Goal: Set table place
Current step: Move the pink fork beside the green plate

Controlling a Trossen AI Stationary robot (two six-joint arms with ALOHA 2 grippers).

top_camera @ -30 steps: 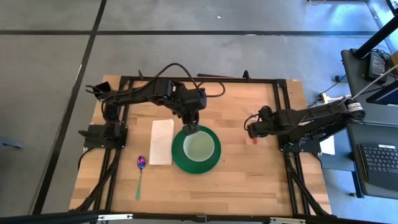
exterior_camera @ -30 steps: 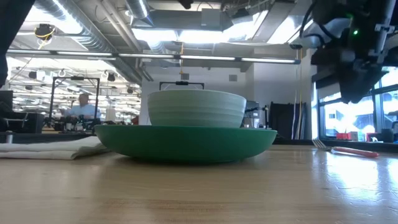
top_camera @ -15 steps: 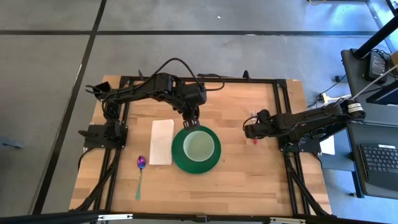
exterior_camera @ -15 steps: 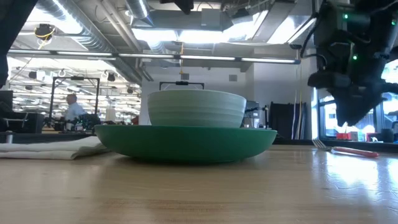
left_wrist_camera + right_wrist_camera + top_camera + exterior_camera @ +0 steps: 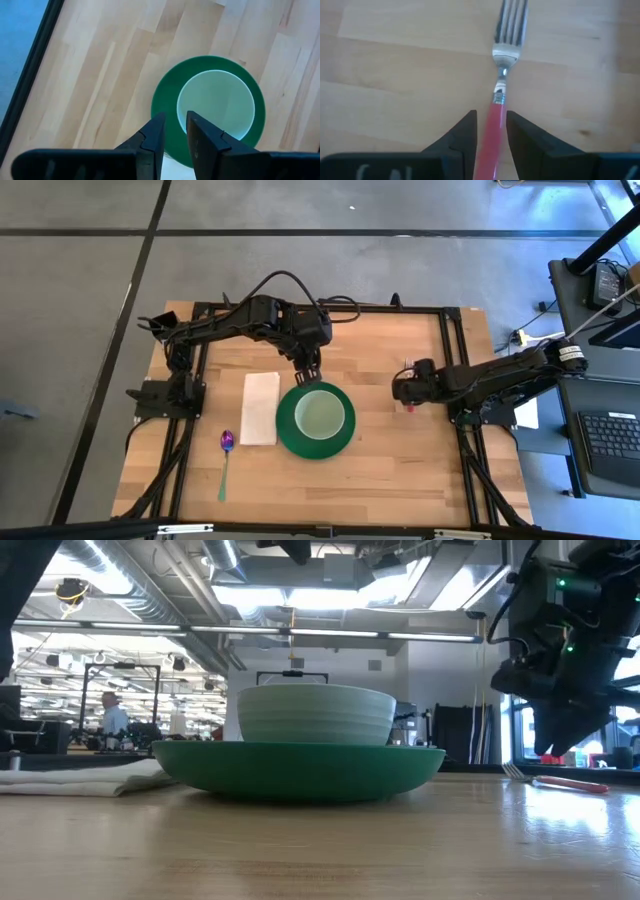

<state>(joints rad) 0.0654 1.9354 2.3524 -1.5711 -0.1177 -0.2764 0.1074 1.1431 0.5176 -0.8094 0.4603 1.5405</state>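
While both pincers gape narrowly, empty, the table (image 5: 400, 450) shows pale butcher-block planks.

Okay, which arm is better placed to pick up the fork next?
The right. Its claw is directly over the fork, fingers straddling the red handle. The left claw hangs at the green plate, empty, farther from the fork.

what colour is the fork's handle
Pinkish red, with bare silver tines; the fork shows best in the right wrist view, lying on the table.
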